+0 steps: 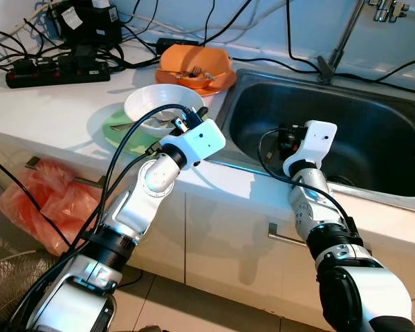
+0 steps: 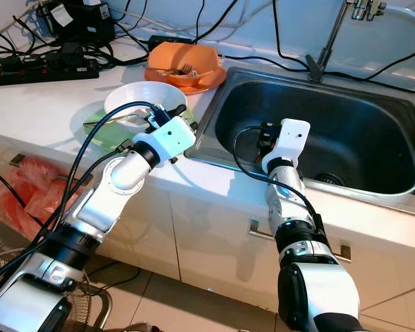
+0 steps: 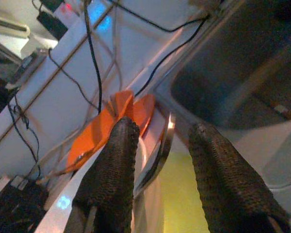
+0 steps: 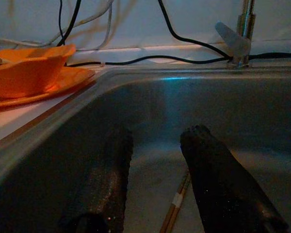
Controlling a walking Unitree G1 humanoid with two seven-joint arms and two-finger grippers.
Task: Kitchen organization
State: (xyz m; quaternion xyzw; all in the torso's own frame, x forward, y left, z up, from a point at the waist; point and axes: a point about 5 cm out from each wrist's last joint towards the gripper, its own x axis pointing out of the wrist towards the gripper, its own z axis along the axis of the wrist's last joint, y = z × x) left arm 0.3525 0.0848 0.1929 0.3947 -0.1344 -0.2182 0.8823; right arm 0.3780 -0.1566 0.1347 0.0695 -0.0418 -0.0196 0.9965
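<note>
R fingers [image 4: 203,160] apart above chopstick [image 4: 173,206]

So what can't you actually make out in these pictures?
- Left gripper fingers: head views, hidden behind its own white wrist housing.
- White bowl contents: partly hidden by that arm and cables.
- Faucet top: cut off by the upper edge.
- Thin stick in the sink: right wrist view, cut off by the lower edge.
</note>
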